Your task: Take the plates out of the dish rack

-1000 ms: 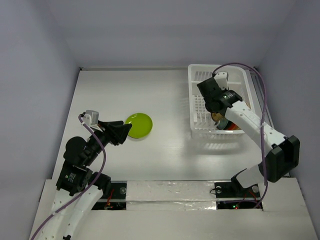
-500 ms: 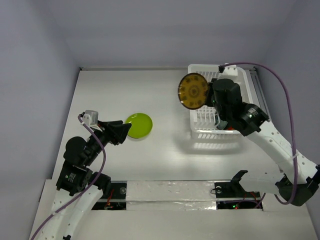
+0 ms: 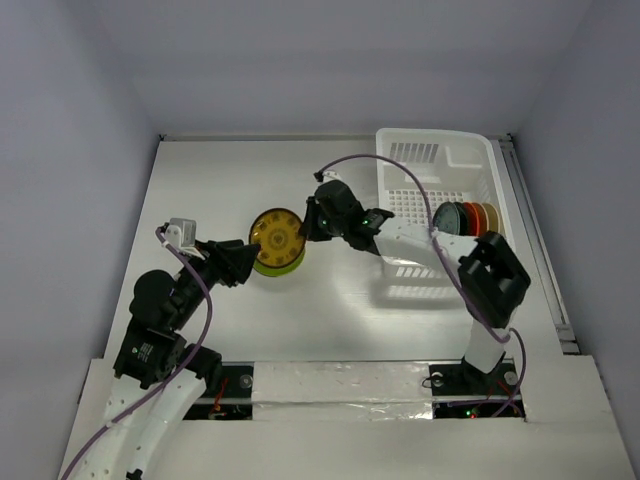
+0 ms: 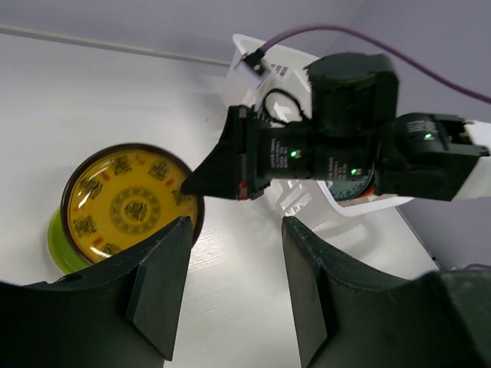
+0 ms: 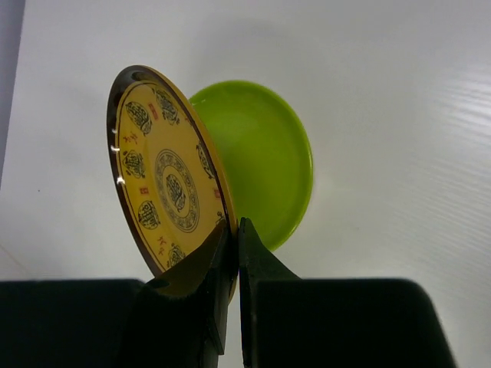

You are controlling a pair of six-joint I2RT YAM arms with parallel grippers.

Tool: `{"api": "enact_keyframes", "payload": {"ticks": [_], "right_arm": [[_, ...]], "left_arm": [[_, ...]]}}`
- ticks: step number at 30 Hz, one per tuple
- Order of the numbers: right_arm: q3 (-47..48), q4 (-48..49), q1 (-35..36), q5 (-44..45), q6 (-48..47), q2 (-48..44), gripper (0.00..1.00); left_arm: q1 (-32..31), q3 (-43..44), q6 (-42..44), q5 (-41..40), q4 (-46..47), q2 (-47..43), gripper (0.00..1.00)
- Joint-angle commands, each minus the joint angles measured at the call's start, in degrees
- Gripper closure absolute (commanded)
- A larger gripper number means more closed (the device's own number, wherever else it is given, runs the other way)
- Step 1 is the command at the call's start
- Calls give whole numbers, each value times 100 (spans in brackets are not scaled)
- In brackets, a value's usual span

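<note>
My right gripper [image 3: 306,225] is shut on the rim of a yellow patterned plate with a dark edge [image 3: 276,236] and holds it tilted just above a lime green plate [image 3: 283,264] lying on the table. Both plates show in the right wrist view, the yellow one [image 5: 165,176] in front of the green one [image 5: 265,165], and in the left wrist view [image 4: 126,205]. My left gripper [image 3: 240,268] is open and empty beside the green plate's left edge. The white dish rack [image 3: 440,160] at the back right holds several more plates on edge [image 3: 466,216].
The right arm [image 3: 400,235] stretches from the rack across the middle of the table. The table's left edge runs along the grey wall. Taped boards cover the near edge by the arm bases.
The right arm has carried the yellow plate out of the rack, leftward and down, to just over the green plate. The left arm has not moved.
</note>
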Motion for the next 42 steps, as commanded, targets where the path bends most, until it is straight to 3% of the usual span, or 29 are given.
{"api": "enact_keyframes", "payload": {"ticks": [1, 7, 16, 22, 31, 34, 37, 40, 41, 42], "right_arm": [[298, 1053, 26, -453, 478, 114, 100], [17, 1422, 26, -620, 760, 528, 98], [-54, 1212, 26, -445, 839, 818, 89], [-72, 948, 26, -269, 821, 862, 76], [-265, 404, 26, 152, 461, 283, 35], [-370, 131, 26, 565, 321, -103, 33], [-608, 8, 26, 1092, 250, -586, 38], [-818, -404, 26, 1830, 189, -1026, 68], [-897, -623, 26, 2075, 145, -1445, 94], [-976, -756, 26, 2591, 119, -1667, 100]], "left_arm": [[30, 45, -29, -57, 160, 84, 53], [82, 19, -38, -21, 195, 84, 53], [82, 10, -47, 5, 204, 84, 53], [82, 10, -47, 40, 230, 66, 53], [82, 1, -47, 75, 239, 40, 53], [82, 1, -38, 75, 231, 5, 53], [82, 1, -38, 84, 239, -21, 53], [82, 10, -47, 93, 231, -48, 53], [82, 1, -47, 93, 231, -48, 53], [82, 10, -38, 102, 239, -57, 53]]}}
